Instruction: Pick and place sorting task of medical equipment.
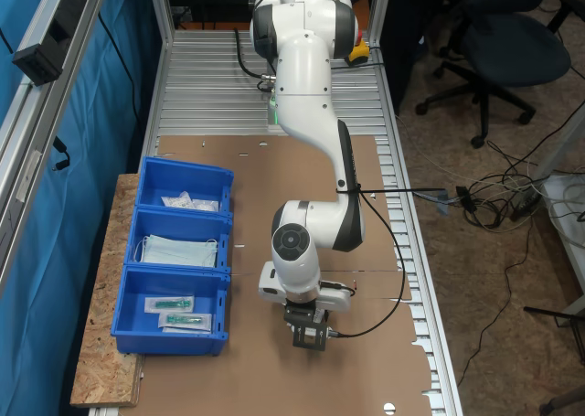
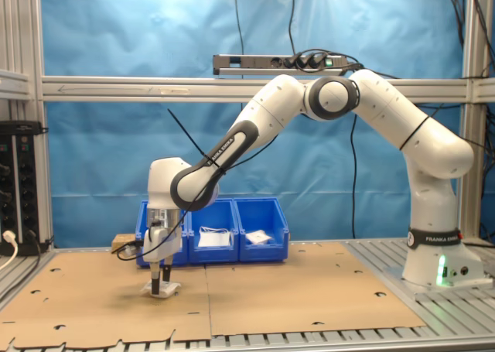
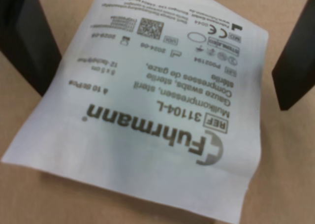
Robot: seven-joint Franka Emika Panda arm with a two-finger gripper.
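Observation:
The medical equipment is a flat white sealed packet (image 3: 147,125) with dark print, lying on the brown cardboard. In the wrist view it sits between my two black fingers (image 3: 24,42), which stand apart on either side of it. My gripper (image 3: 165,96) is open and lowered right over the packet. In the second exterior view the gripper (image 2: 161,284) points straight down, with the packet (image 2: 168,292) showing as a white patch at its tips. The first exterior view has the gripper (image 1: 309,336) near the cardboard's front, covering the packet.
A blue three-compartment bin (image 1: 125,308) stands at the first exterior view's left, holding white packets (image 1: 190,200), pale blue masks (image 1: 178,250) and clear pouches with teal items (image 1: 178,312). The cardboard sheet (image 1: 366,370) spreads around the gripper. A black cable (image 1: 388,288) trails from the wrist.

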